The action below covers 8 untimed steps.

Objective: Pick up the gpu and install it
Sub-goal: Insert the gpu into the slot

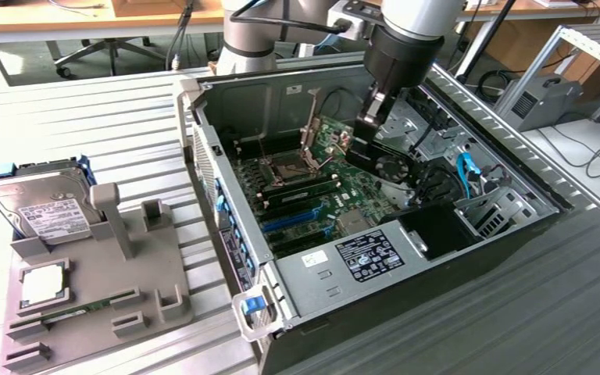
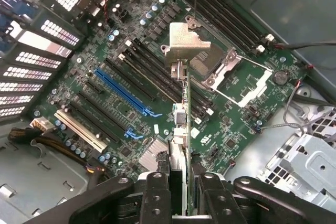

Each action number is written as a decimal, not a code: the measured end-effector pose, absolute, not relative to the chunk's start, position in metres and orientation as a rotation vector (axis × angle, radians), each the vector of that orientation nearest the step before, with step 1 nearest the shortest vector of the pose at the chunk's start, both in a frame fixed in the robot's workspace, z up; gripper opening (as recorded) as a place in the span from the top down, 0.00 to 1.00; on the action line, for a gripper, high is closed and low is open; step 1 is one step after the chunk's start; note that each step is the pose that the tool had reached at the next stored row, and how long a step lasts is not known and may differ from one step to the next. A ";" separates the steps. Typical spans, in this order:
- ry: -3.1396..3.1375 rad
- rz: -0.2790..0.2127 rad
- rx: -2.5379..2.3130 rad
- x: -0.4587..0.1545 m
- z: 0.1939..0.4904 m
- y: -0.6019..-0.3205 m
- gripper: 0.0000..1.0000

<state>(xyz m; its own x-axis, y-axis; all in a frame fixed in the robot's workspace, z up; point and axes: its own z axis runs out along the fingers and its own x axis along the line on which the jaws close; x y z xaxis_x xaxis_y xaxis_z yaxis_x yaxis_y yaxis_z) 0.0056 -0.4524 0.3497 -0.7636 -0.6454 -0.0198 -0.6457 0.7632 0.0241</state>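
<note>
- My hand [image 2: 182, 192] is closed on the gpu [image 1: 386, 166], with a finger on each flat face. I hold it this way so the card hangs edge-on below the hand and its connector edge stays free.
- The gpu is inside the open case [image 1: 311, 301], under the hand and above the board [image 2: 247, 124]. It looks clear of the slots rather than seated, though I cannot tell the gap for sure.
- The silver bracket [image 2: 185, 43] is at the end of the card farthest from the hand. I judge the grip sits near the middle of the card so the bracket can meet the case's rear wall without the fingers getting in the way.
- The long blue slot [image 2: 122, 92] lies below the hand and off to one side of the card. It runs at an angle to the card's edge, so the two are not lined up yet.
- The case lies on its side on the surface [image 1: 91, 125] with its open side up. That leaves the board facing the hand and lets me work straight down.
- A grey holder [image 1: 123, 297] sits on the surface well away from the hand, with a hard drive [image 1: 40, 207] at its far end. It keeps the other parts apart for gripping.
</note>
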 end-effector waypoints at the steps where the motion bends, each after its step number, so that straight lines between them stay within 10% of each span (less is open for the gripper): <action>1: 2.936 0.046 -1.087 0.006 0.350 -0.452 0.74; 8: 2.909 0.047 -1.161 0.006 0.350 -0.452 0.74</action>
